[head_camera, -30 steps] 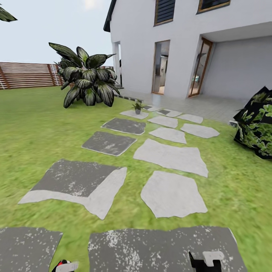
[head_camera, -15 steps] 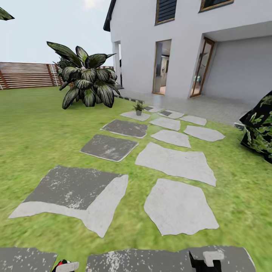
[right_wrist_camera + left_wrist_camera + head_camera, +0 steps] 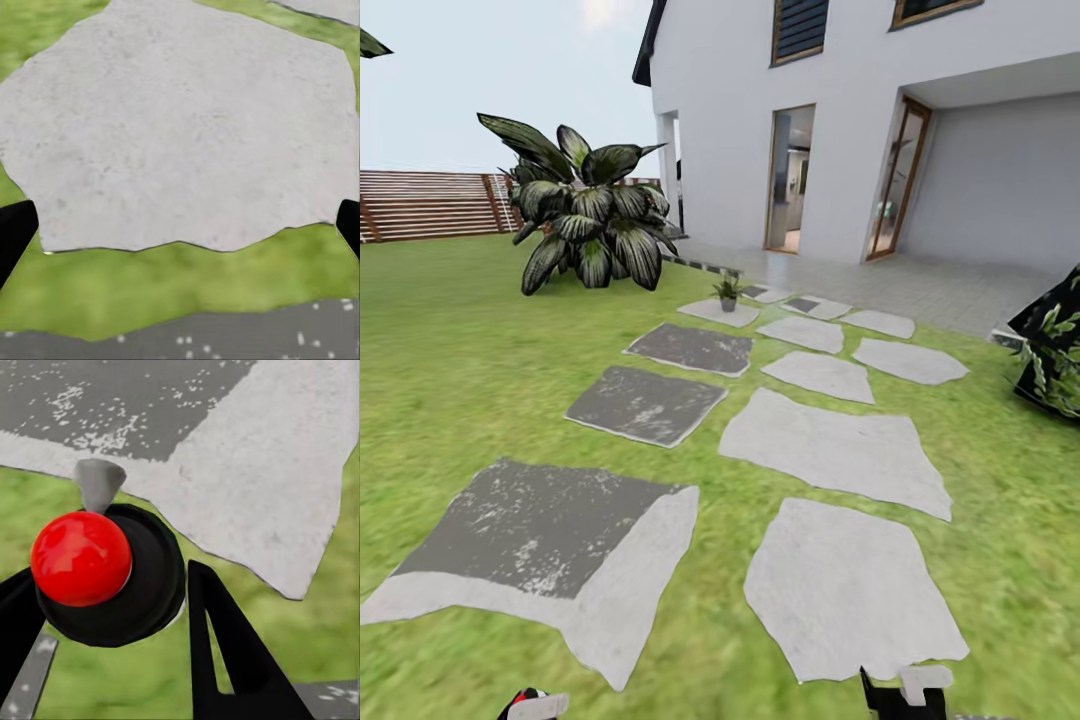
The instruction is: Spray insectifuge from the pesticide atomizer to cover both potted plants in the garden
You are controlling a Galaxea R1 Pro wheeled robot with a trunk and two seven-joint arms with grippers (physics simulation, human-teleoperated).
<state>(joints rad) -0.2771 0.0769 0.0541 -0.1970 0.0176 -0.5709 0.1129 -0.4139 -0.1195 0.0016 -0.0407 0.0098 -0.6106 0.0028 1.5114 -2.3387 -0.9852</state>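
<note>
In the left wrist view the pesticide atomizer (image 3: 105, 577), a black round body with a glossy red ball top and a grey nozzle, sits between the black fingers of my left gripper (image 3: 112, 585), which is shut on it. Its red top also peeks in beside the left gripper (image 3: 530, 706) at the lower edge of the head view. My right gripper (image 3: 180, 229) is open, with nothing between its fingers, above a pale stepping stone (image 3: 180, 127). One small potted plant (image 3: 728, 290) stands far ahead on a stone near the house. The garden lawn (image 3: 450, 360) surrounds me.
Grey stepping stones (image 3: 830, 450) run ahead toward the white house (image 3: 840, 120) and its paved porch. A large dark striped-leaf shrub (image 3: 588, 215) stands left of the path, a leafy bush (image 3: 1055, 350) at the right edge, and a brown slat fence (image 3: 425, 203) far left.
The whole head view has shifted: stones slide down and grow nearer, and the right bush slips toward the edge, so the camera has moved forward. Both grippers keep their places in the picture.
</note>
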